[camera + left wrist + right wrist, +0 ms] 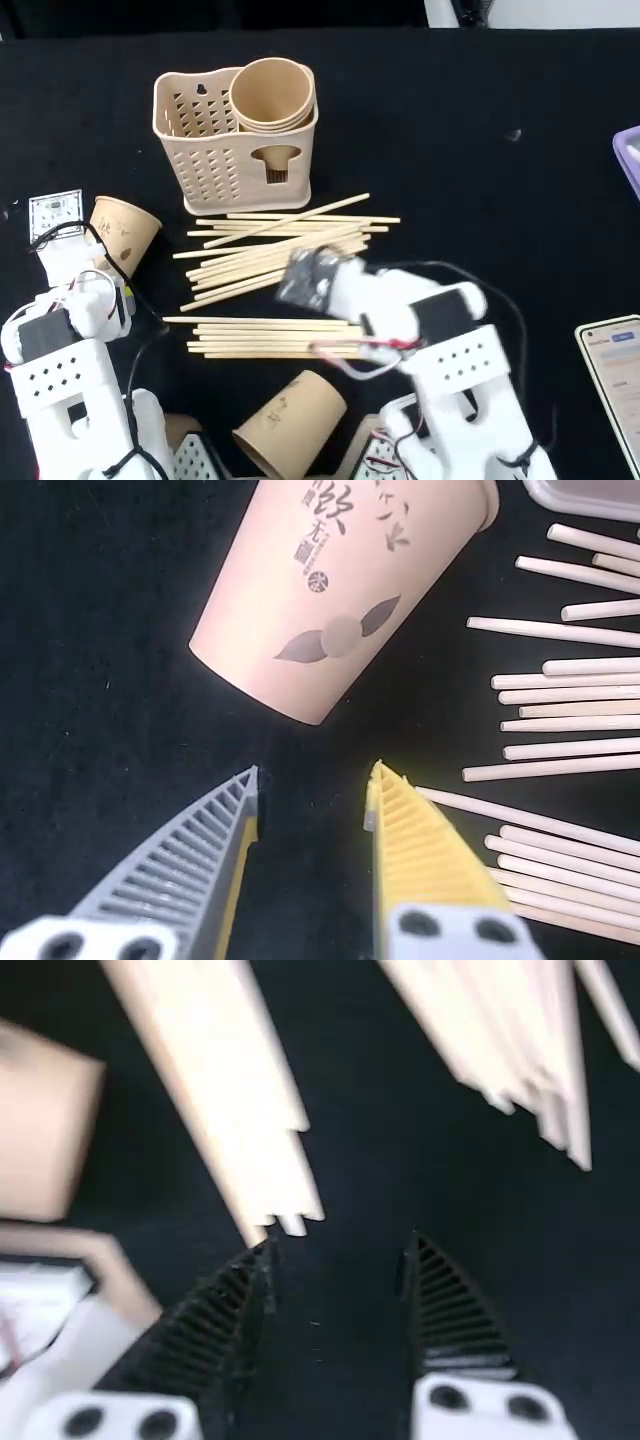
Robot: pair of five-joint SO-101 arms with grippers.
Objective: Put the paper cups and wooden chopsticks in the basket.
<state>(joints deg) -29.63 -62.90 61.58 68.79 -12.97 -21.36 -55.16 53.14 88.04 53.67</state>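
Observation:
A beige perforated basket (215,160) stands at the back and holds a stack of paper cups (272,95). Another paper cup (125,232) lies on its side at the left; in the left wrist view that cup (335,590) lies just beyond my open left gripper (315,780), not touching it. A third cup (290,422) lies near the front between the arm bases. Wooden chopsticks lie in two loose piles, one (290,240) before the basket and one (265,338) nearer the front. My right gripper (305,278) hovers open between the piles; its tips (340,1255) are close to chopstick ends (270,1190), with nothing held.
A phone (612,375) lies at the right edge and a purple container (628,155) at the far right. The small white board at the left is my left wrist camera. The table is black cloth, with free room to the right of the basket.

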